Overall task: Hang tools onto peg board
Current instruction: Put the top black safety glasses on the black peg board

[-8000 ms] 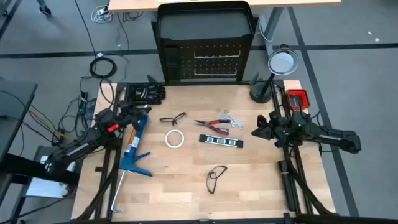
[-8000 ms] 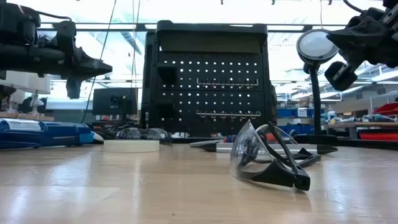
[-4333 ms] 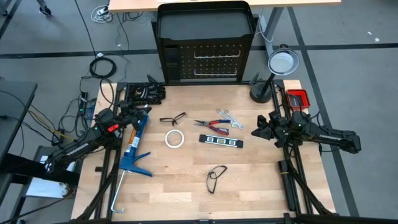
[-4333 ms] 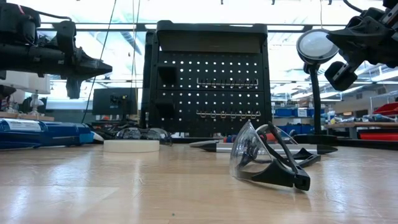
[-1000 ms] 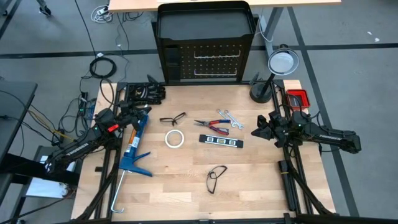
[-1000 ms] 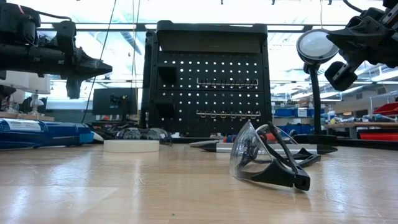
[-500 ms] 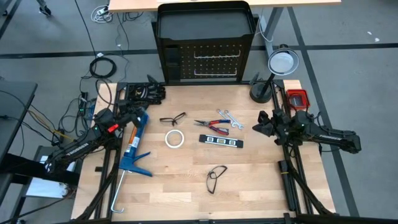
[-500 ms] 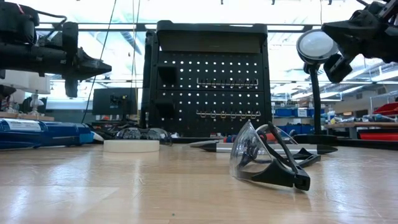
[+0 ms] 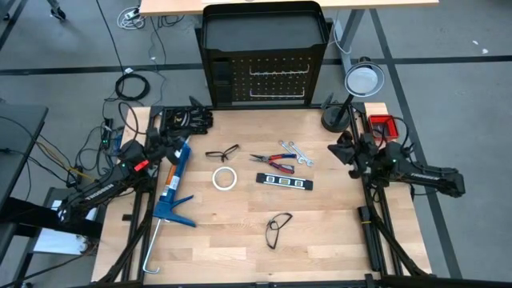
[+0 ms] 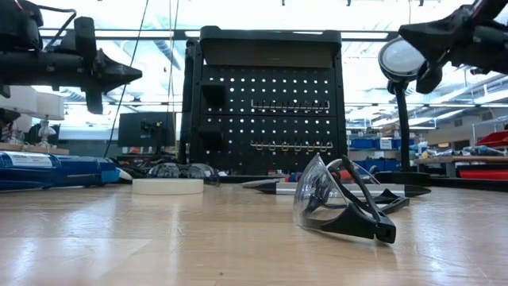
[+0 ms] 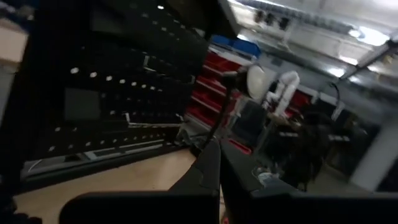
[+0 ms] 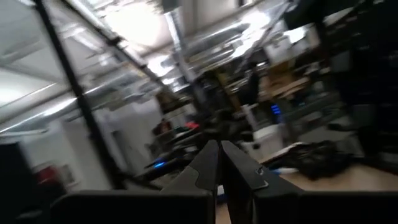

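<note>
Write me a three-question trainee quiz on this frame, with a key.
1. True or false: a tool already hangs on the peg board.
2. Which lies nearest the table's front edge? A) white tape roll B) safety glasses C) red-handled pliers
3. Fill in: the left gripper is over the blue ____.

Key
1. False; its hooks are bare.
2. B
3. caulking gun

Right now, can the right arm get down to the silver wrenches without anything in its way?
Probably yes. The right gripper hangs shut and empty above the table's right side, and bare wood lies between it and the silver wrenches.
</note>
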